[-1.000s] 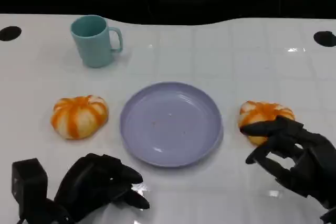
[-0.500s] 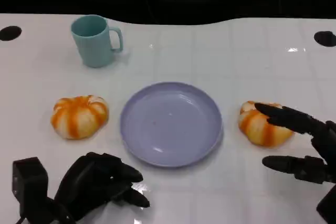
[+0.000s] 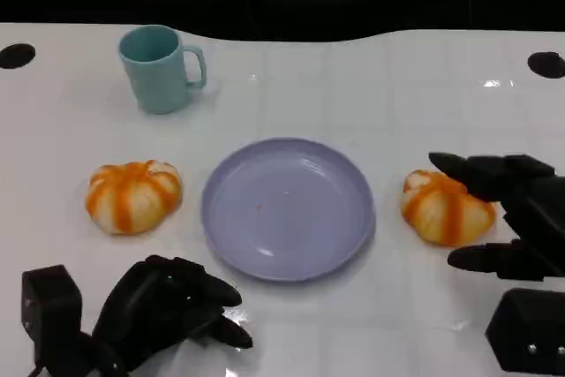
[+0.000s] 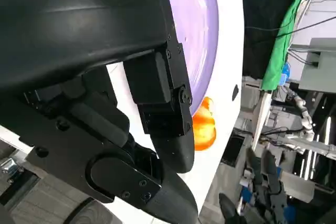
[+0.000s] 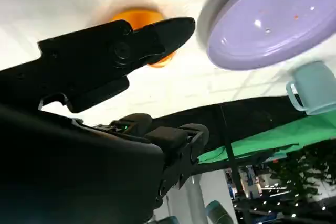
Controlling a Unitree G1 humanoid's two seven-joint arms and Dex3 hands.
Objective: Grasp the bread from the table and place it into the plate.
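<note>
On the white table (image 3: 371, 77), right hand (image 3: 516, 218) fingers spread around bread (image 3: 444, 207), not gripping it.

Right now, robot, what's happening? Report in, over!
Right hand open, fingers spread around the right bread, not gripping. Left hand resting curled near the table edge, holding nothing. Plate bare; path from bread to plate clear.

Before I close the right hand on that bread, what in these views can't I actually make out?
- Head view: the right hand covers the outer side of the right bread; finger contact cannot be judged.
- Right wrist view: a finger hides most of that bread.
- Left wrist view: the left hand blocks much of the plate.
- Head view: the picture's lower edge cuts off the left hand.
</note>
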